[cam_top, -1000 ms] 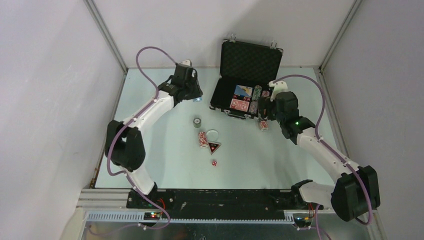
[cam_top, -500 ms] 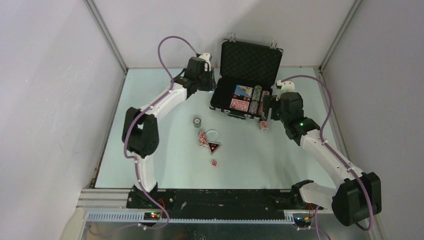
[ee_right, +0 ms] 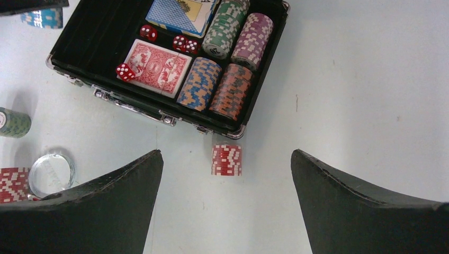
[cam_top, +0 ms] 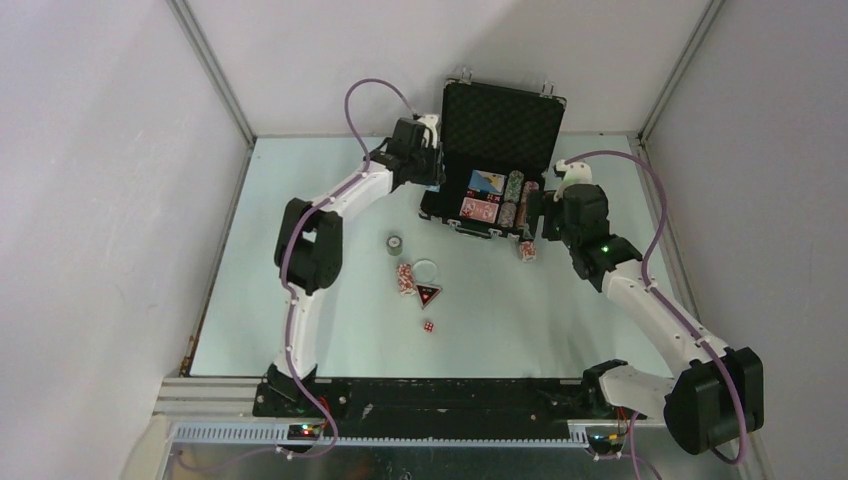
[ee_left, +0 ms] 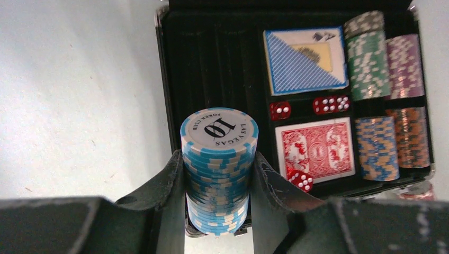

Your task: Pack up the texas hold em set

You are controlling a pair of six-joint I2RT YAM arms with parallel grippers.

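Die (cam_top: 427,326) first: red, alone on the table (cam_top: 520,320), closest to the arm bases. Just past it I see a triangular token (cam_top: 430,294), then a red stack (cam_top: 405,278) beside a clear disc (cam_top: 427,268), and a green stack (cam_top: 396,244) a little farther out. To the right, my right gripper (ee_right: 226,153) hangs with its jaws spread wide and nothing in them; a second red stack (ee_right: 226,160) lies on its side on the table below the gap, just in front of the case's near right corner. The case (cam_top: 505,125) sits open at the far side of the table, lid upright at the back. In its tray I see a red deck (ee_right: 156,67) nearer and a blue deck (ee_right: 177,13) behind, dice (ee_right: 185,43) between and around them, and four packed stacks (ee_right: 227,37) on the right; the slots on the left are bare. My left gripper (ee_left: 218,180) is at the case's left edge, partly closed and clamped on a blue stack (ee_left: 218,169) whose top chip reads 10.
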